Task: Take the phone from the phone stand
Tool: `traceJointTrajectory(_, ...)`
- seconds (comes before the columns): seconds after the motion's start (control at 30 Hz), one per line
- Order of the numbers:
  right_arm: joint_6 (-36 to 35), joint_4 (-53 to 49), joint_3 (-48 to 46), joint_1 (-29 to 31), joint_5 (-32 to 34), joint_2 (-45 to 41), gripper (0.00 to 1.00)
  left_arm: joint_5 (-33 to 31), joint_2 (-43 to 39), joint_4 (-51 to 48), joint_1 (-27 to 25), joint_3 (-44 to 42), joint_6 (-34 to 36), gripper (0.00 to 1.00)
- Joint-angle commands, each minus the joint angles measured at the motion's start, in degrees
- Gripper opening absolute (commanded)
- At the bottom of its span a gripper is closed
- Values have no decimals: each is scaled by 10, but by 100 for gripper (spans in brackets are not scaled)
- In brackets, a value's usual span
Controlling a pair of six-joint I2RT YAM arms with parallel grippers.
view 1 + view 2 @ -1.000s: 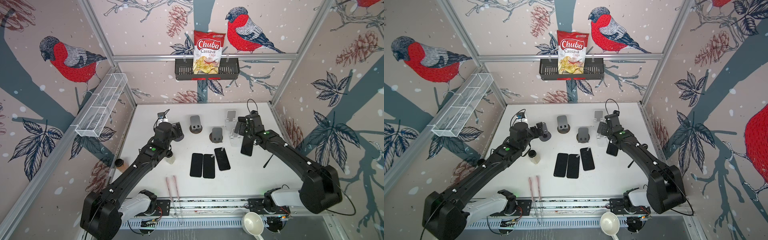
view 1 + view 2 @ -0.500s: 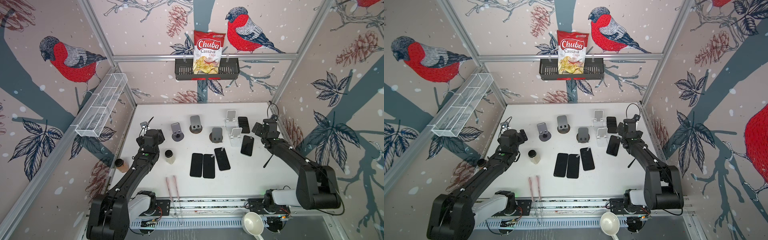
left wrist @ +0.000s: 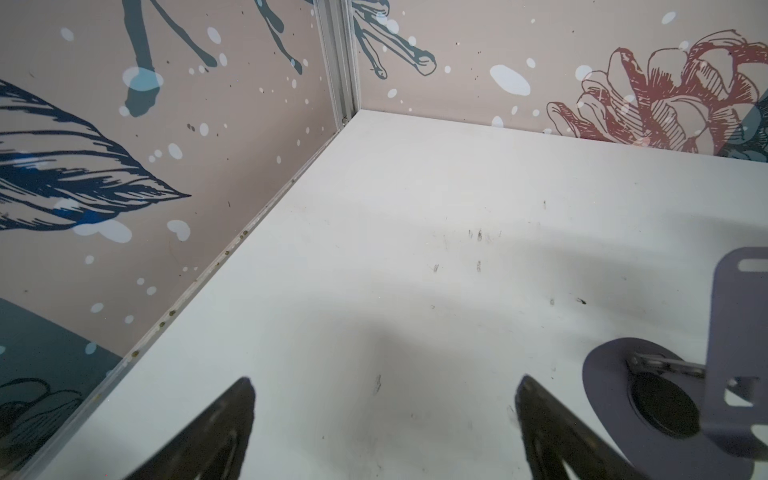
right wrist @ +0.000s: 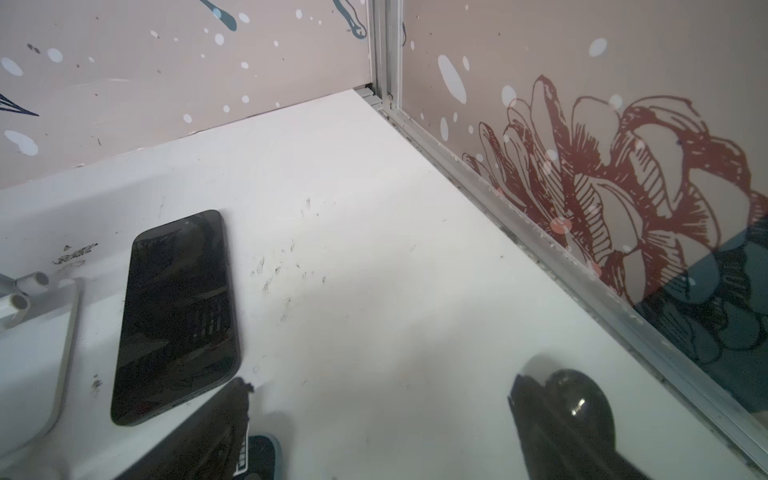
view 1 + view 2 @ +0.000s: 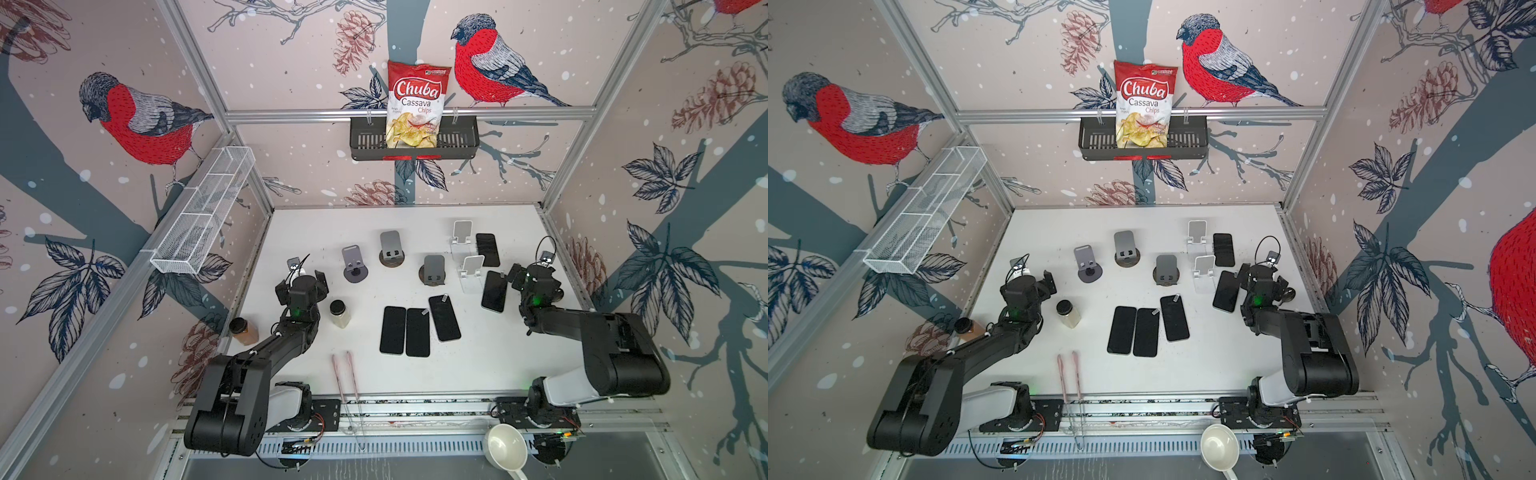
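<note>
Several black phones lie flat on the white table; none sits on a stand. One phone point(image 5: 494, 291) point(image 4: 178, 316) lies beside an empty white phone stand point(image 5: 471, 274) point(image 4: 37, 353), another point(image 5: 487, 249) beside the far white stand point(image 5: 461, 237). Three grey stands point(image 5: 355, 266) point(image 5: 391, 249) point(image 5: 432, 270) are empty too. My right gripper point(image 5: 534, 279) point(image 4: 380, 390) is open over bare table just right of the nearer phone. My left gripper point(image 5: 301, 279) point(image 3: 384, 388) is open over bare table, left of a grey stand point(image 3: 648, 407).
Three more phones point(image 5: 417, 332) lie together mid-table. Two jars point(image 5: 340, 313) point(image 5: 243, 330) stand near the left arm, and pink chopsticks point(image 5: 345, 374) lie at the front. A black rounded object point(image 4: 577, 399) sits by the right wall. A white ladle point(image 5: 505, 446) rests below the front rail.
Both arms have drawn back from the stands toward their own sides. The right gripper left the phone lying flat beside the white stand; the left gripper moved away from the grey stand.
</note>
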Motion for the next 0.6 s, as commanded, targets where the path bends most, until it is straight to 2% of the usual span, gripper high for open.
traceJointTrajectory(0.0, -21, 113, -16, 0, -26, 0, 99, 20, 15, 108, 5, -15, 22, 96)
traceJointTrajectory(0.13, -36, 214, -78, 3, -49, -11, 99, 39, 50, 163, 11, -23, 30, 96)
traceJointTrajectory(0.23, -47, 321, -116, 6, -48, 20, 99, 66, 69, 168, 14, -11, 37, 96)
traceJointTrajectory(0.33, -39, 252, -98, 7, -45, 1, 99, 82, 83, 203, 15, -11, 46, 96)
traceJointTrajectory(0.4, -44, 285, -104, 9, -39, 11, 99, 95, 92, 240, 16, -17, 55, 96)
traceJointTrajectory(0.47, -40, 261, -99, 8, -41, 4, 99, 89, 102, 260, 17, -16, 66, 96)
traceJointTrajectory(0.57, -40, 263, -100, 9, -40, 4, 99, 102, 136, 348, 25, -44, 71, 96)
